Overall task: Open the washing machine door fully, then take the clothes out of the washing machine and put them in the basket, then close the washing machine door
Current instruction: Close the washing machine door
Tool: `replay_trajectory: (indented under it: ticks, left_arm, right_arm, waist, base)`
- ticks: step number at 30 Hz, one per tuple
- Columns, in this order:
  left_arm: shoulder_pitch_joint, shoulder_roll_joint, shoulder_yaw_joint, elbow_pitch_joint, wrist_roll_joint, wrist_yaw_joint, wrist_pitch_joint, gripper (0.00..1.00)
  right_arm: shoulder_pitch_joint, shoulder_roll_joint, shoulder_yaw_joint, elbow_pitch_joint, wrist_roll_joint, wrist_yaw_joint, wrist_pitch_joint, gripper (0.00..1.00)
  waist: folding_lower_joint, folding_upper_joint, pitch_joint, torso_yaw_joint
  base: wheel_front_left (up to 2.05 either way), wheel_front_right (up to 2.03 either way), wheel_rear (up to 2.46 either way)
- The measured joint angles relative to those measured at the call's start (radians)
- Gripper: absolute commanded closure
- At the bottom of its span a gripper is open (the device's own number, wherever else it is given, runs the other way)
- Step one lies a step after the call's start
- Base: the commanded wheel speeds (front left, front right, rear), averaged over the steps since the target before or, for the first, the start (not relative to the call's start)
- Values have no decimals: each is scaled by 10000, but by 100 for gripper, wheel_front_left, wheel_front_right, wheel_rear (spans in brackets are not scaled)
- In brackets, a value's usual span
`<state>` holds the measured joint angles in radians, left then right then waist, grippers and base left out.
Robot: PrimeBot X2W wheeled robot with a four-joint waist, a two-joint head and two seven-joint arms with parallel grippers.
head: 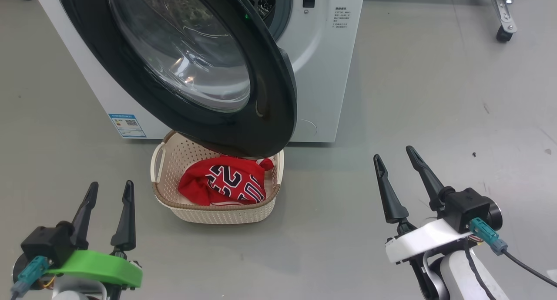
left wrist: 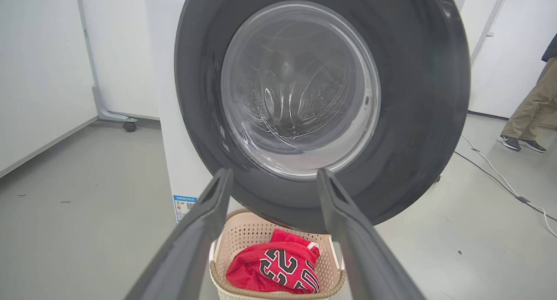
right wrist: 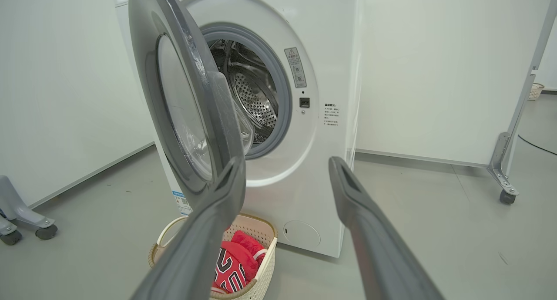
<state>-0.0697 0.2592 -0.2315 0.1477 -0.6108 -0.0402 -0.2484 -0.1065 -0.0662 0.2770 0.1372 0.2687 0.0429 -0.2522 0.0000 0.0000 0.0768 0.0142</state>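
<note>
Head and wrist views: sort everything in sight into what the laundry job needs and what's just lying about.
Job in hand: washing machine door, open; washing machine; clothes; basket holding them.

Lying about: wheeled frame; person's legs; floor cable; spare basket in the far corner.

Washing machine door [left wrist: 322, 95] at twelve o'clock. At six o'clock, red clothes [left wrist: 274, 269] lie in the basket [left wrist: 237, 243], between the left tool's [left wrist: 274, 173] parted fingers.

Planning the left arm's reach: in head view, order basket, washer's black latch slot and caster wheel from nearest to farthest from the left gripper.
1. basket, just right of left gripper.
2. black latch slot, top centre.
3. caster wheel, far upper right.
</note>
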Motion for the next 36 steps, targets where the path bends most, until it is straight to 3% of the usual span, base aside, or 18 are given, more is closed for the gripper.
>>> replay_trajectory:
  ticks: [36]
  left_arm:
    - [132,-366,198,-127,495,-2,-6,0]
  right_arm:
    - [126,46,-33,31,-161,88,0,0]
  waist:
    - [0,0,150,-77]
  base:
    - [0,0,0]
